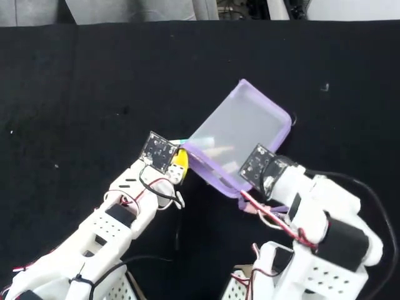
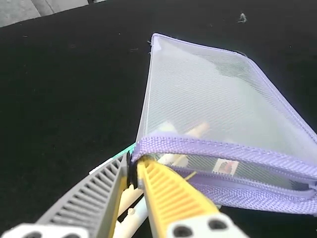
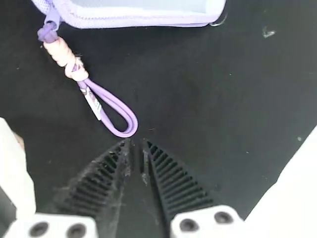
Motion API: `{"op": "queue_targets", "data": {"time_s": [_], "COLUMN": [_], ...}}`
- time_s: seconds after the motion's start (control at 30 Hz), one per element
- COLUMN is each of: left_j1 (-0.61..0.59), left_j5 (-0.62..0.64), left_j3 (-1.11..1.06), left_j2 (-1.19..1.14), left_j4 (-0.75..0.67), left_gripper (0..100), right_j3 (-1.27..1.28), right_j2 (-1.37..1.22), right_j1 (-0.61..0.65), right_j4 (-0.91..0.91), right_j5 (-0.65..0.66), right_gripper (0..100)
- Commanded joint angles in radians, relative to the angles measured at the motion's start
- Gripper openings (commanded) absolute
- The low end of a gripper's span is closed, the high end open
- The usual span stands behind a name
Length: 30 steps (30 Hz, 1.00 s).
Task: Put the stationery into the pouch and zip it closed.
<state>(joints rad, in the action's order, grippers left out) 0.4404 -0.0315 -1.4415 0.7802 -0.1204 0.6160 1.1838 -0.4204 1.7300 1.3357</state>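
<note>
Purple pouch (image 1: pixel 240 134), one; left end effector (image 2: pixel 132 167) pinching corner; right end effector (image 3: pixel 136 145) closed.

The pouch (image 1: pixel 240 134) lies on the table (image 1: pixel 75 94), right of centre, one corner pointing away from the arms. Stationery (image 2: pixel 190 133) lies inside it near the mouth. The left end effector (image 2: pixel 132 167) touches its near left corner. The zip loop (image 3: pixel 111 111) lies between the pouch and the right end effector (image 3: pixel 136 148).
</note>
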Motion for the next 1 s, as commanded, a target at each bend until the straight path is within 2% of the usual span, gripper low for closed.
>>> {"op": "queue_targets", "data": {"time_s": [0.0,0.07,0.13,0.27,0.63,0.8,0.97], "left_j1": [0.002,0.004,0.005,0.005,-0.002,-0.004,-0.004], "left_j5": [0.003,0.003,0.003,0.005,0.003,0.008,0.009], "left_j3": [0.03,0.03,0.03,0.031,0.033,0.035,0.035], "left_j2": [0.002,0.002,0.002,0.002,0.002,0.002,0.002], "left_j4": [-0.014,-0.014,-0.014,-0.014,-0.014,-0.014,-0.014], "left_gripper": [3,3,3,3,3,3,3], "right_j3": [0.021,0.076,0.147,0.268,0.334,0.354,0.338], "right_j2": [0.042,0.05,0.058,0.062,0.039,-0.156,-0.381], "right_j1": [0.015,0.017,0.029,0.091,0.405,0.491,0.509], "right_j4": [0.035,0.035,0.037,0.037,0.015,-0.133,-0.219], "right_j5": [-0.055,-0.103,-0.103,-0.037,-0.051,-0.213,-0.232], "right_gripper": [1.5,5.8,15.2,29.6,24.1,24.3,24.1]}}
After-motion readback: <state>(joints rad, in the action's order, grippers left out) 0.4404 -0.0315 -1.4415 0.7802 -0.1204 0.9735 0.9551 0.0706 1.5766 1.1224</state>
